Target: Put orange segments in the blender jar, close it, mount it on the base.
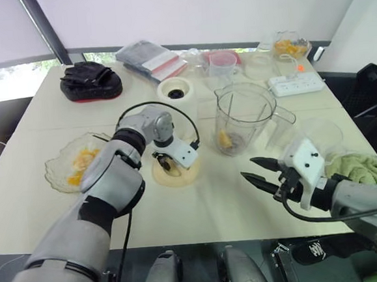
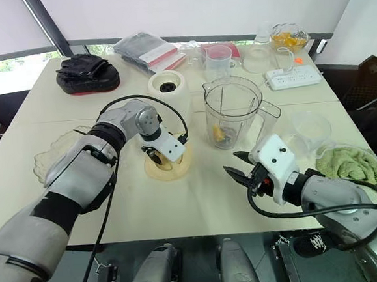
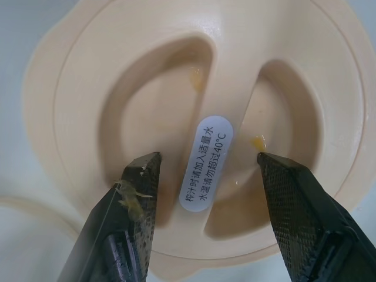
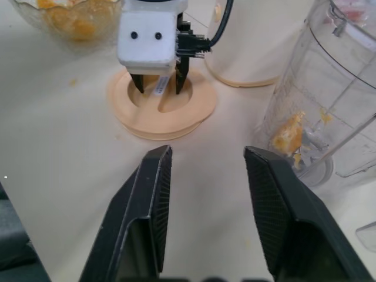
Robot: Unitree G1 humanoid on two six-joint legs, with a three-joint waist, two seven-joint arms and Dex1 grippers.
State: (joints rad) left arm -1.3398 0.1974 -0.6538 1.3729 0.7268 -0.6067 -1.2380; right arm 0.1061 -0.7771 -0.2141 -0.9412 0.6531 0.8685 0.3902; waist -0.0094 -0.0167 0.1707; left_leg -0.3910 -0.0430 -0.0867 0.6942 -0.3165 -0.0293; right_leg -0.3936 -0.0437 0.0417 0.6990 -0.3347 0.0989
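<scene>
Lid point(image 3: 70, 100): cream, round, flat on the table point(image 1: 200, 205) just left of the jar, with a white label on its middle ridge.
Left hand point(image 3: 205, 158): right over the lid, fingers spread, one in each hollow on either side of the ridge and not closed on it; a bit of orange pulp sticks to one finger point(image 3: 132, 200).
Jar point(image 1: 242, 120): clear, upright, uncovered, standing on the table apart from the base.
Orange segment point(image 1: 224, 138): at the bottom of the jar.
Base point(image 1: 175, 90): cream cylinder behind the lid, nothing on it.
Dish point(image 1: 54, 171): glass, at the table's left edge, with more segments point(image 1: 80, 161) in it.
Right hand point(image 4: 207, 154): above the table near the jar, fingers spread and empty, pointing toward the lid.
</scene>
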